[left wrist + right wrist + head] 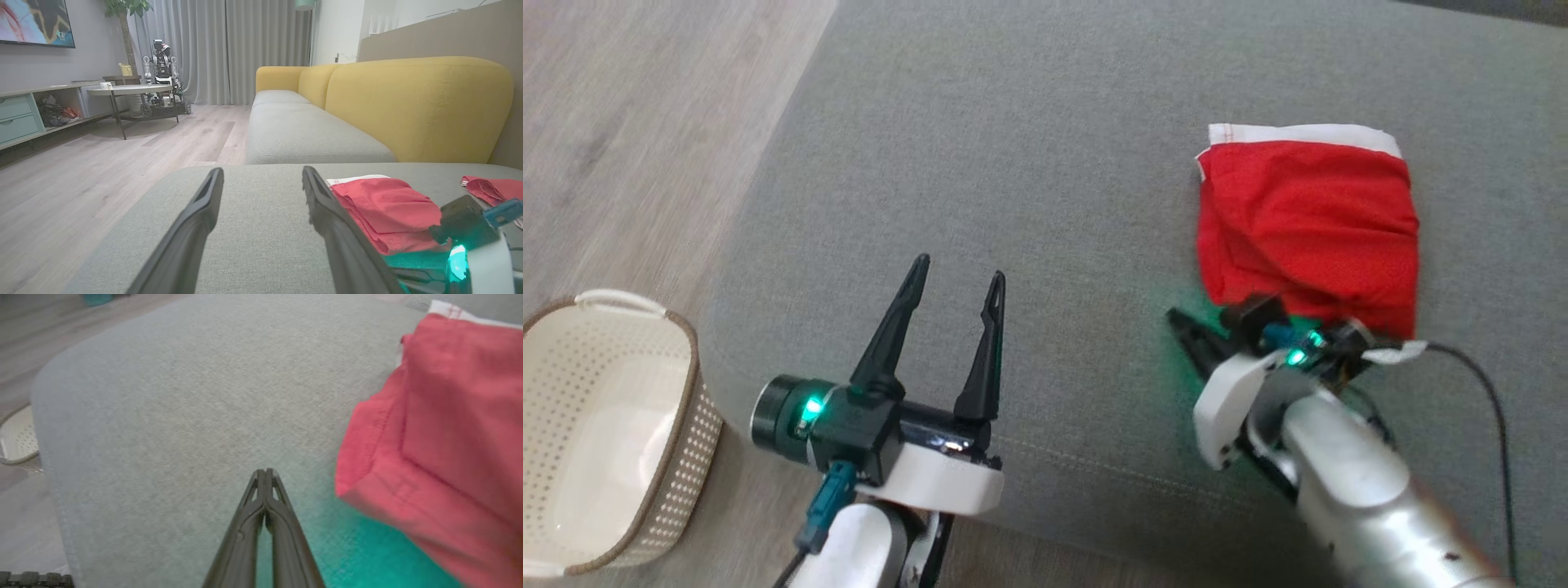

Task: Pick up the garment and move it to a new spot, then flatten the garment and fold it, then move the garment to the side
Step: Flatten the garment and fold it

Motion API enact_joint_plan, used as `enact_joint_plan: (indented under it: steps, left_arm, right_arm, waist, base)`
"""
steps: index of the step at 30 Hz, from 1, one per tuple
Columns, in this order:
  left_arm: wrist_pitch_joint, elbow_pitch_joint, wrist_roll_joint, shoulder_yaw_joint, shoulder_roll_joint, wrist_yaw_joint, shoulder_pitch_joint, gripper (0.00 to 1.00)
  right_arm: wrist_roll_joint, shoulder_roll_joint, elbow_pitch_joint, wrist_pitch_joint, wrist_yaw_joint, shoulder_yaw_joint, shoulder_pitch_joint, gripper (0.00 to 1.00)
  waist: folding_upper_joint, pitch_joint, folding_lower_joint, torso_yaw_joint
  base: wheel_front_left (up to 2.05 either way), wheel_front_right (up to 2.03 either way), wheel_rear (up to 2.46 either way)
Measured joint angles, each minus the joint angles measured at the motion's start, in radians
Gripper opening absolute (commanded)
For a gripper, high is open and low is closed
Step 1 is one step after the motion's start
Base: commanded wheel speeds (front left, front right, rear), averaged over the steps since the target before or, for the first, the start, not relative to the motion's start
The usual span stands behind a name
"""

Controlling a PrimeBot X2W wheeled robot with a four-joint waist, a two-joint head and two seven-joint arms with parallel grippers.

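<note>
The garment [1307, 224] is red with a white band along its far edge and lies folded on the grey cushion [1029, 131], at the right. My right gripper [1174, 314] is shut with nothing in it, low over the cushion just off the garment's near-left corner. In the right wrist view its fingertips [265, 472] are pressed together, and the garment [441, 428] lies to their right, apart from them. My left gripper [960, 269] stands open over bare cushion to the left. In the left wrist view the left gripper [261, 171] is empty and the garment [384, 208] lies to its right.
A cream perforated basket [605, 425] stands on the wooden floor [629, 122] off the cushion's left edge. Another red cloth [490, 188] lies further along the cushion. Yellow sofa backs [416, 106] rise behind. A cable [1494, 408] trails from my right wrist.
</note>
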Motion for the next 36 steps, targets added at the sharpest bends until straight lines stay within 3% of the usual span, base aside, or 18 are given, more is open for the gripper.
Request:
enact_joint_plan:
  steps: [5,6,7,8,11,15,22,27,31,36]
  left_arm:
    - [0.0,0.003,0.015,0.004,0.0,0.0,0.031,1.0]
    - [0.0,0.003,0.015,0.007,0.0,0.001,0.04,1.0]
    - [0.0,0.004,0.015,0.012,0.0,0.001,0.048,1.0]
    - [0.0,0.004,0.015,0.019,0.0,0.004,0.056,1.0]
    - [0.0,0.004,0.015,0.045,0.001,0.01,0.075,1.0]
    - [0.0,0.003,-0.007,0.088,0.001,0.014,0.105,1.0]
    - [0.0,-0.004,-0.016,0.146,0.002,0.017,0.163,1.0]
    - [0.0,-0.008,0.012,0.169,0.004,0.011,0.196,1.0]
    - [0.0,0.003,0.018,0.166,0.005,-0.028,0.229,1.0]
    - [0.0,0.032,0.024,0.176,0.005,-0.036,0.245,1.0]
  right_arm:
    - [0.114,0.019,-0.035,-0.029,0.0,0.071,0.054,0.0]
    - [0.126,0.021,-0.05,-0.035,0.0,0.072,0.059,0.2]
    - [0.137,0.023,-0.068,-0.042,0.0,0.067,0.062,0.65]
    - [0.141,0.023,-0.087,-0.048,0.0,0.06,0.063,1.0]
    - [0.131,0.023,-0.151,-0.055,0.0,0.008,0.069,1.0]
    - [0.078,0.021,-0.32,-0.057,0.0,-0.137,0.111,1.0]
    - [0.003,0.021,-0.541,-0.06,0.0,-0.372,0.304,1.0]
    - [-0.029,0.028,-0.638,-0.06,0.0,-0.455,0.414,1.0]
    - [-0.029,0.034,-0.686,-0.06,0.0,-0.506,0.503,1.0]
    - [0.015,0.04,-0.723,-0.06,0.0,-0.484,0.598,1.0]
  waist:
    - [0.0,-0.032,0.0,-0.019]
    - [0.0,-0.04,0.0,-0.025]
    - [0.0,-0.047,0.0,-0.033]
    - [0.0,-0.055,0.0,-0.04]
    - [0.0,-0.078,0.0,-0.066]
    - [0.0,-0.108,0.0,-0.102]
    - [0.0,-0.159,0.0,-0.158]
    - [0.0,-0.187,0.0,-0.186]
    - [0.0,-0.207,0.0,-0.201]
    - [0.0,-0.218,0.0,-0.221]
  base:
    - [0.0,0.0,0.0]
    - [0.0,0.0,0.0]
    - [0.0,0.0,0.0]
    - [0.0,0.0,0.0]
    - [0.0,0.0,0.0]
    - [0.0,0.0,0.0]
    - [0.0,0.0,0.0]
    - [0.0,0.0,0.0]
    - [0.0,0.0,0.0]
    - [0.0,0.0,0.0]
